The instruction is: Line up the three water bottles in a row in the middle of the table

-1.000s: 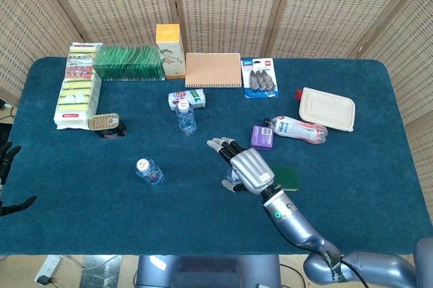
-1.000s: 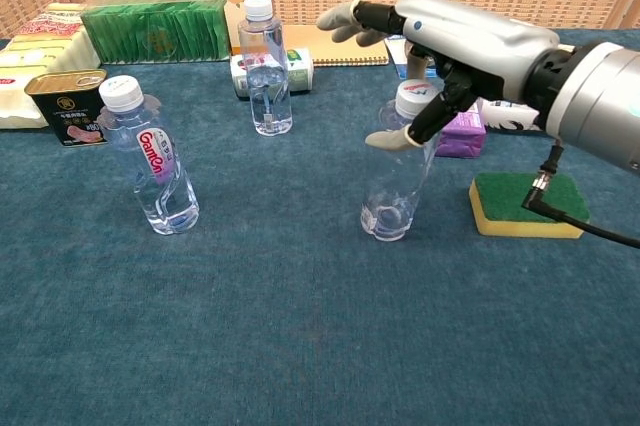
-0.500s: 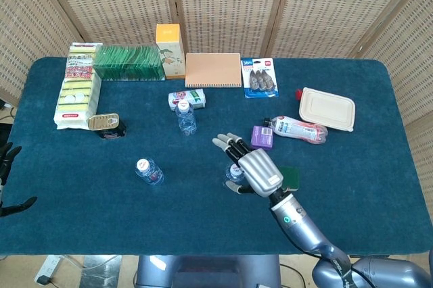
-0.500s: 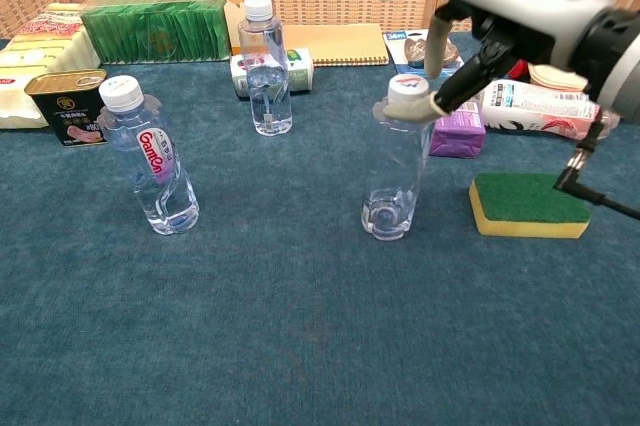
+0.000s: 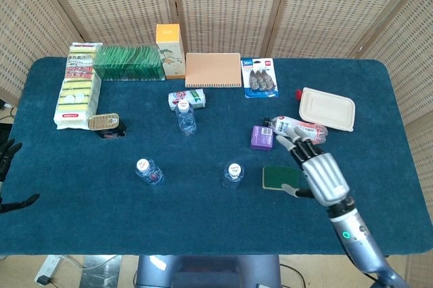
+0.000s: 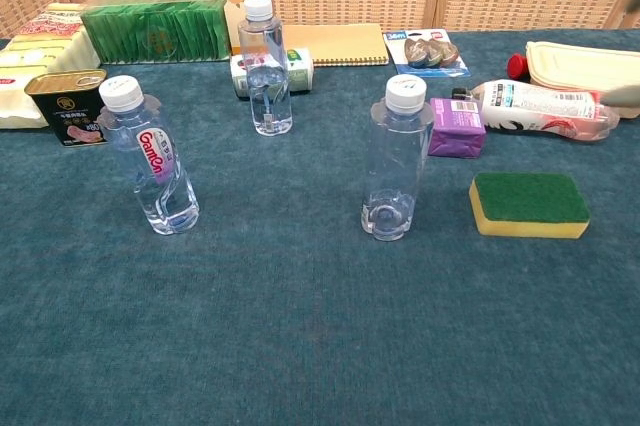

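Observation:
Three clear water bottles with white caps stand upright on the blue table. One with a red label [image 6: 150,161] [image 5: 147,170] is at the front left. A plain one [image 6: 395,161] [image 5: 233,174] stands right of it. The third [image 6: 264,66] [image 5: 185,117] stands farther back. My right hand [image 5: 316,170] hovers open, fingers spread, over the table to the right of the green sponge [image 5: 280,177], holding nothing. Only dark fingertips of my left hand [image 5: 8,174] show at the far left edge in the head view.
A green and yellow sponge [image 6: 529,204] lies right of the plain bottle. A purple box [image 6: 455,127], a lying pink-labelled bottle [image 6: 540,108], a lidded tray [image 5: 327,108], a tin [image 6: 65,93], a notebook [image 5: 213,69] and green packs [image 5: 128,62] ring the back of the table.
My right hand has let go of the plain bottle's cap and drawn back to the right, leaving the chest view. The bottle stays upright where it stood.

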Robot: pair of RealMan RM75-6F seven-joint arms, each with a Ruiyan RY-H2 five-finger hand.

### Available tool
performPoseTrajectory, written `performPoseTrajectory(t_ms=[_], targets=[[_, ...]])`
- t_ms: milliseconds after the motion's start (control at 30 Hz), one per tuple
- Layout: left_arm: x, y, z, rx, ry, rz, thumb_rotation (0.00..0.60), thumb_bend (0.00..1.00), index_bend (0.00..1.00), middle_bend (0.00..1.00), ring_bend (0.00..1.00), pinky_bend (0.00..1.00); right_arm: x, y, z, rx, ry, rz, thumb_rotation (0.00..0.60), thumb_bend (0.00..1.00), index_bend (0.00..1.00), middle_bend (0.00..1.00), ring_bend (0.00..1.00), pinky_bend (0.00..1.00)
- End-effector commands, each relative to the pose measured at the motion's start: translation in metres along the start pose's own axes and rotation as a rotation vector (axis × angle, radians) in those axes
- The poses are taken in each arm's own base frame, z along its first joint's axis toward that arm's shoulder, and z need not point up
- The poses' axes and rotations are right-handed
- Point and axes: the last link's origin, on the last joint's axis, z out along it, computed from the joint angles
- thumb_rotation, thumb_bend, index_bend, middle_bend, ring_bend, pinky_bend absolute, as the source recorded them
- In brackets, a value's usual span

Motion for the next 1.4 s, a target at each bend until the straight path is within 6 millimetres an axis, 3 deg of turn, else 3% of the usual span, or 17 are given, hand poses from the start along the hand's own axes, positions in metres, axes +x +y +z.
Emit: performPoseTrajectory(t_ms=[33, 133, 300, 467, 633, 867, 1133, 1400], targets=[[-0.006, 0.005, 0.013, -0.073, -0.052, -0.088, 0.600, 0.07, 0.00, 0.00, 0.00, 0.05, 0.005, 0.035, -0.049, -0.101, -0.004, -0.032, 0.540, 0.04, 0.13, 0.05, 0.00, 0.28], [-0.009, 0.010, 0.026, -0.118, -0.064, -0.132, 0.600, 0.07, 0.00, 0.00, 0.00, 0.05, 0.005, 0.047, -0.075, -0.157, -0.006, -0.013, 0.528, 0.02, 0.15, 0.06, 0.00, 0.27], [-0.006, 0.029, 0.048, -0.199, -0.066, -0.223, 0.600, 0.07, 0.00, 0.00, 0.00, 0.05, 0.004, 0.057, -0.102, -0.213, -0.021, 0.008, 0.524, 0.02, 0.16, 0.06, 0.00, 0.26], [0.002, 0.055, 0.075, -0.272, -0.101, -0.325, 0.600, 0.06, 0.00, 0.00, 0.00, 0.05, 0.006, 0.065, -0.109, -0.231, -0.004, 0.044, 0.522, 0.02, 0.17, 0.06, 0.00, 0.26], [0.001, 0.070, 0.090, -0.294, -0.209, -0.266, 0.600, 0.07, 0.00, 0.00, 0.00, 0.05, 0.006, 0.070, -0.110, -0.236, 0.008, 0.060, 0.524, 0.02, 0.17, 0.06, 0.00, 0.26], [-0.037, 0.074, 0.097, -0.328, -0.379, -0.257, 0.600, 0.07, 0.00, 0.00, 0.00, 0.05, 0.010, 0.073, -0.109, -0.229, 0.018, 0.069, 0.523, 0.02, 0.17, 0.06, 0.00, 0.26], [-0.086, 0.083, 0.103, -0.372, -0.415, -0.340, 0.600, 0.07, 0.00, 0.00, 0.00, 0.05, 0.009, 0.071, -0.106, -0.220, 0.010, 0.081, 0.524, 0.02, 0.17, 0.06, 0.01, 0.25], [-0.120, 0.110, 0.112, -0.411, -0.440, -0.440, 0.600, 0.08, 0.00, 0.00, 0.00, 0.06, 0.011, 0.071, -0.105, -0.218, 0.014, 0.083, 0.524, 0.02, 0.17, 0.06, 0.01, 0.25]])
